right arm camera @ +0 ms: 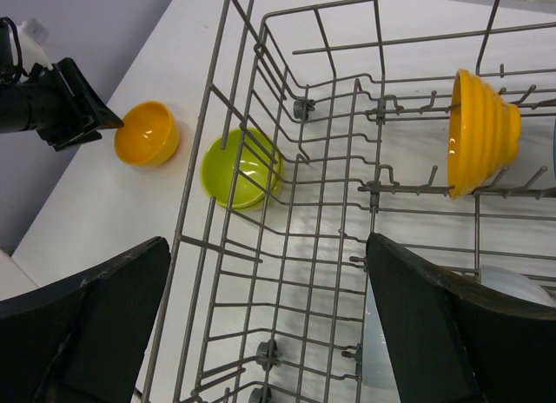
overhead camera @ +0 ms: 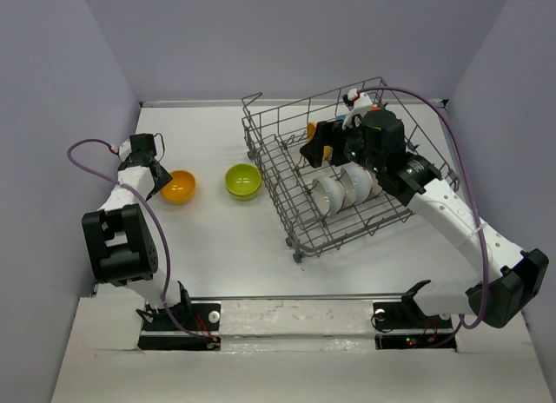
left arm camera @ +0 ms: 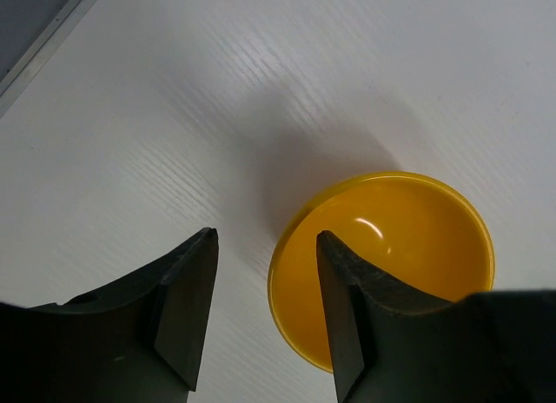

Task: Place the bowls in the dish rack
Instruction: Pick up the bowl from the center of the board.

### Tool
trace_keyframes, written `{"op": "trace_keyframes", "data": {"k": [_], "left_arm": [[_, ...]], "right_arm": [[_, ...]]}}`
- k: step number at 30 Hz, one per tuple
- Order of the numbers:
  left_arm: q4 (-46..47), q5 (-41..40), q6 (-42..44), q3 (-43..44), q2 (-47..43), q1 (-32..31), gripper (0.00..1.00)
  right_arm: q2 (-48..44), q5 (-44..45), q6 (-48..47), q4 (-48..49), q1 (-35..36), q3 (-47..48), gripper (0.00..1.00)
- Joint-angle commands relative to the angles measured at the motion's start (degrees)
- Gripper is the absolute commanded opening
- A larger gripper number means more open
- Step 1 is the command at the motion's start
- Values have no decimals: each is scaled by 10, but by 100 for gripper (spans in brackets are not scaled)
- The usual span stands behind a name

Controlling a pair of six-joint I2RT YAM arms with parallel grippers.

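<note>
- On the bench [overhead camera: 217, 247], left part: smooth orange bowl [left arm camera: 391, 255], upright with its mouth up, well apart from the dish rack [overhead camera: 291, 208].
- Left claw [left arm camera: 266, 236]: about half open and lowered at the smooth orange bowl's left rim.
  - One finger [left arm camera: 343, 307] lies over the bowl's inner side, the other [left arm camera: 187, 316] over bare bench outside it.
  - The rim sits in the gap between them.
  - Whether either finger touches the bowl cannot be told, and no closed grip shows.
- Lime-green bowl [overhead camera: 243, 181]: upright on the bench, mouth up.
  - It stands between the smooth orange bowl and the dish rack, near the rack's left wall.
  - It touches neither the rack nor the other bowl.
- Dish rack: grey wire basket with rows of upright tines and tall side walls, set askew on the right half of the bench.
- Rack contents, far side: ribbed orange bowl [right arm camera: 482, 134], standing on edge among the tines with its mouth turned sideways.
- Rack contents, nearer part: three white bowls [overhead camera: 330, 194], standing on edge side by side in one row of tines.
- Right claw [right arm camera: 268, 245]: spread as wide as it goes and empty — it holds and touches nothing.
  - It hangs above the rack's interior, with bare wire floor beneath the gap.
  - The ribbed orange bowl lies beyond it, and a white bowl sits under its right finger.
- Right wrist view, beyond the rack wall: the lime-green bowl, then the smooth orange bowl with the left claw beside it.
</note>
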Motion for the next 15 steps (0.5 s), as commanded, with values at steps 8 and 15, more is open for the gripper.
{"op": "trace_keyframes", "data": {"k": [8, 15], "left_arm": [[-1, -13, 2, 19, 27, 0, 49], [1, -2, 2, 20, 38, 0, 33]], "right_arm": [[-11, 0, -8, 10, 4, 4, 100], [-11, -4, -8, 9, 4, 3, 100]]}}
